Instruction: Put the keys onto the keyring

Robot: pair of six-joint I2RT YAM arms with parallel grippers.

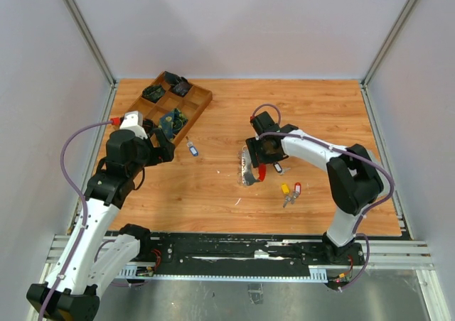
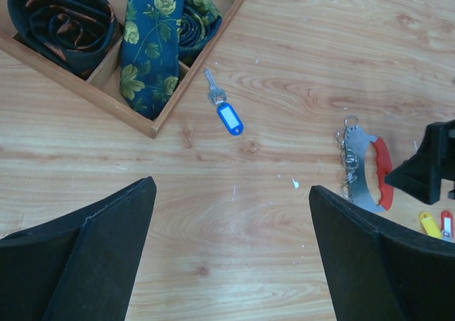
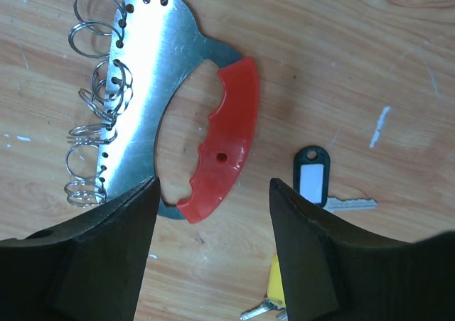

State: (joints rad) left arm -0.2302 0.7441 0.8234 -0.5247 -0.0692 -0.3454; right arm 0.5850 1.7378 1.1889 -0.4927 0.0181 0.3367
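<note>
Right over the keyring hangs the right gripper, fingers spread apart w/ nothing pinched; the low end of the red grip sits in the gap btw them, not touched. Keyring lies flat on the table, its long side running from far to near, wire loops on the left edge, red grip on the right edge. So the fingers stand across its short way, which looks good for a pinch on the near end. Red & yellow keys lie just near-right of the keyring, heads far, blades prob. toward the near edge. Black-tag key lies right beside the keyring's red grip, blade pointing away from it. Blue-tag key lies left of the keyring, apart. Left gripper is well left of the keyring, spread wide too, holding nothing. Right arm is much nearer, so I think it goes first.
</note>
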